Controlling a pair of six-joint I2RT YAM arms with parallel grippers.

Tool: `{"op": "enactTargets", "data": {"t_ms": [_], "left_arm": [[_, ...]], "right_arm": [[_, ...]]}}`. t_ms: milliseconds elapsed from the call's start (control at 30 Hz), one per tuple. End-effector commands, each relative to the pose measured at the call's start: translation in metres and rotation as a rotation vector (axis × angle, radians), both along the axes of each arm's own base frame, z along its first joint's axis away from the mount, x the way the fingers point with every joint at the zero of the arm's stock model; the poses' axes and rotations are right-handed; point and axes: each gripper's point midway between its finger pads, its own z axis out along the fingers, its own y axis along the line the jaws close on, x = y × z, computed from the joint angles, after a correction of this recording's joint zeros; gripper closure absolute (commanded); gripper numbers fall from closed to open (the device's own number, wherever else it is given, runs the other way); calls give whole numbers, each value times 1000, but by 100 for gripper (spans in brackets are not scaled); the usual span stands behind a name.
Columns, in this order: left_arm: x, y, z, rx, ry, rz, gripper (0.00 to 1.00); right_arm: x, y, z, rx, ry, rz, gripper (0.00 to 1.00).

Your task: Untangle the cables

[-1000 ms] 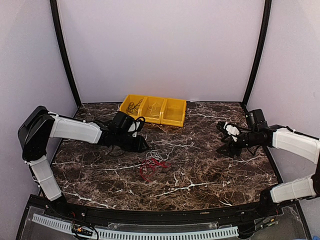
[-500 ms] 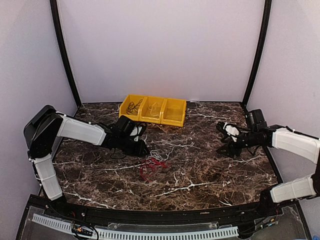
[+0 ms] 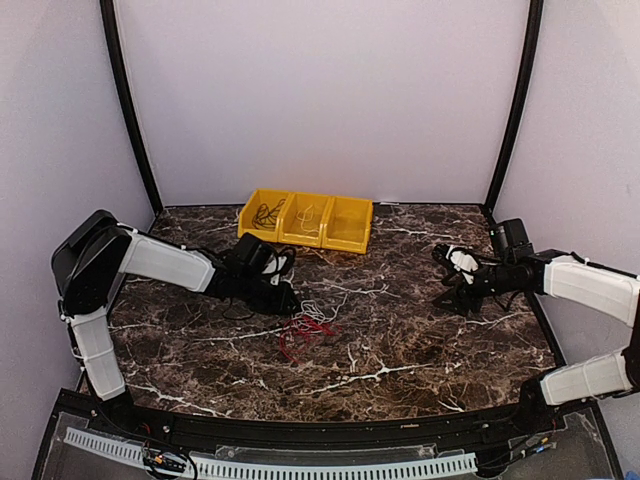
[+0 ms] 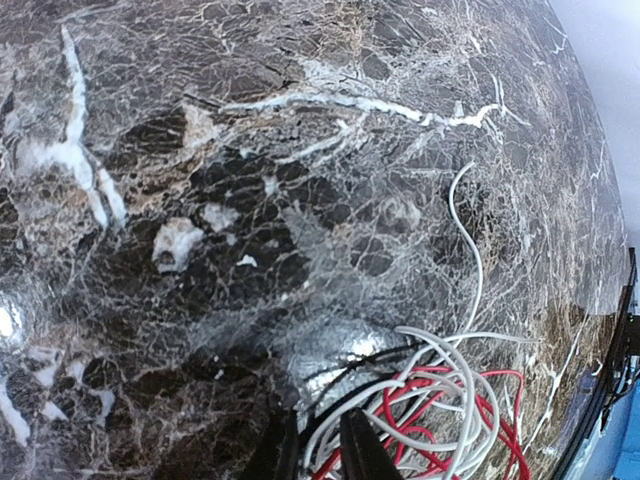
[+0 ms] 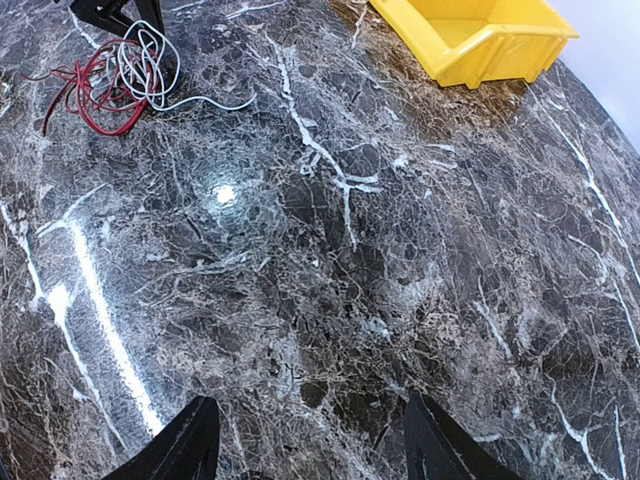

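1. Marble, dark with white veins, is covering the table (image 3: 420, 350); the cables (image 3: 305, 325) are lying left of its centre in a loose red-and-white heap, well apart from the near edge and both side edges.
2. The left gripper (image 3: 287, 300) is reaching low at the heap's far-left edge; in the wrist view its fingertips (image 4: 362, 450) are standing close together, with white and red strands running into the narrow gap; whether they are pinching any strand I cannot tell.
3. The right gripper (image 5: 315, 450) is hanging over the table's right side, jaws spread wide and holding nothing; bare marble is stretching between it and the heap.
4. Yellow bins (image 3: 348, 240) are sitting in a touching row at the far edge, apart from the heap; a dark wire is lying in the left one.
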Motion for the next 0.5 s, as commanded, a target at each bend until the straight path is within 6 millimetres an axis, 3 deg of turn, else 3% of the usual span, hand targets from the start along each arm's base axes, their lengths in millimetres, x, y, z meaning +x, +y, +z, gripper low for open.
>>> {"op": "enactTargets", "data": {"t_ms": [0, 100, 200, 367, 467], "left_arm": [[4, -7, 12, -37, -15, -5, 87], [8, -4, 23, -27, -41, 10, 94], [15, 4, 53, -24, -117, 45, 100], [16, 16, 126, -85, -256, 88, 100], [10, 21, 159, -133, -307, 99, 100]], "right_arm": [[3, 2, 2, 1, -22, 9, 35], [2, 4, 4, 11, -22, 15, 35], [-2, 17, 17, 61, -30, 55, 35], [-12, 57, 52, 110, -92, 181, 39], [-9, 87, 86, 142, -147, 253, 41]]}}
